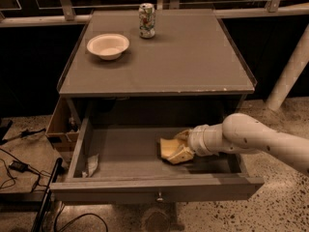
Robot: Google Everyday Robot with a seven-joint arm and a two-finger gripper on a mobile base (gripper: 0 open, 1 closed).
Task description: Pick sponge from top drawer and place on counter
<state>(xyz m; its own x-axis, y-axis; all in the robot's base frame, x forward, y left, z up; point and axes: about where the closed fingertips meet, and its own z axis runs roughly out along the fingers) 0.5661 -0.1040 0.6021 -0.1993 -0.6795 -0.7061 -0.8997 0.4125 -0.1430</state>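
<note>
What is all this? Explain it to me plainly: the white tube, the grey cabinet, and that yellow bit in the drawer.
The white tube is a robot arm, reaching in from the right. At its tip is the gripper, its two-finger hand, down inside the open top drawer at the sponge, the pale-yellow block. I cannot tell whether it holds the sponge. There is one view, looking down on the cabinet from its front. The flat grey top is the counter; on it stand a bowl and a can, towards the back. A crumpled scrap lies in the drawer's left front corner.
</note>
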